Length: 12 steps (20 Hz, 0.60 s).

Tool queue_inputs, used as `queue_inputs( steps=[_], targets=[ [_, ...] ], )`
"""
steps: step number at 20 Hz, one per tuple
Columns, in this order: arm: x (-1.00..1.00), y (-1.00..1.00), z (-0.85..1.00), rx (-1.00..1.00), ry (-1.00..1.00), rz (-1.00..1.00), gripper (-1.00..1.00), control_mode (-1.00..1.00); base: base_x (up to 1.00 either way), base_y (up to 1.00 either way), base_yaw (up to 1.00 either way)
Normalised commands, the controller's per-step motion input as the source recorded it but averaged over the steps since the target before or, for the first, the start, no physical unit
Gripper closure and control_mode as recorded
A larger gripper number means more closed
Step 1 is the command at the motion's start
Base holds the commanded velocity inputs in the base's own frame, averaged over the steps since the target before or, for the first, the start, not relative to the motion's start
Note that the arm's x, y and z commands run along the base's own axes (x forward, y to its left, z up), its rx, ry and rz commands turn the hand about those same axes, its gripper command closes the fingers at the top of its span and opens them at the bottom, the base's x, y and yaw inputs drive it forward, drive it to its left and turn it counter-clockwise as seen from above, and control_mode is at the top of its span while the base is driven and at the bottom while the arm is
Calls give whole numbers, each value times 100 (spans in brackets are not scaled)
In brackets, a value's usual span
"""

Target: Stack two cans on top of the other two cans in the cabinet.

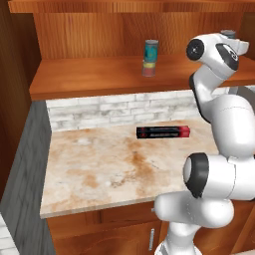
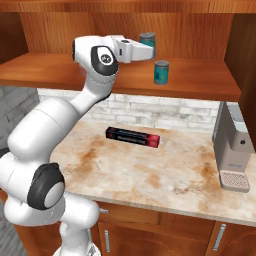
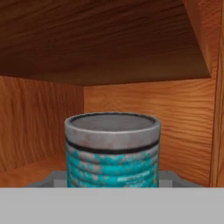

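On the cabinet's plank shelf point(image 1: 89, 74) a teal can point(image 1: 151, 49) stands stacked on the yellow and red can point(image 1: 149, 66). My gripper point(image 2: 148, 51) reaches over the shelf's right part, shut on a second teal can point(image 2: 147, 40) and holding it above shelf height. The hand view has this can point(image 3: 112, 155) close up and upright between the fingers, whose tips are hidden. Its silver top point(image 1: 228, 34) pokes up behind the hand in the left base view. Another teal can point(image 2: 161, 71) stands alone on the shelf point(image 2: 200, 82), just right of and below the held one.
A long black-and-red box point(image 2: 132, 136) lies on the marble counter point(image 1: 99, 169) below the shelf. A grey coffee machine point(image 2: 231, 150) stands at the counter's right end. The cabinet's side wall point(image 3: 205, 39) and back panel lie close behind the held can.
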Motion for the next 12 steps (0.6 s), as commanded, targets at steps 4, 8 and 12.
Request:
queue_inputs(
  steps=[4, 8, 12],
  targets=[
    [0, -1, 0, 0, 3, 0, 100, -100, 0, 0, 0],
    [3, -8, 0, 0, 0, 0, 100, -100, 0, 0, 0],
    [1, -13, 0, 0, 1, 0, 100, -100, 0, 0, 0]
  ],
)
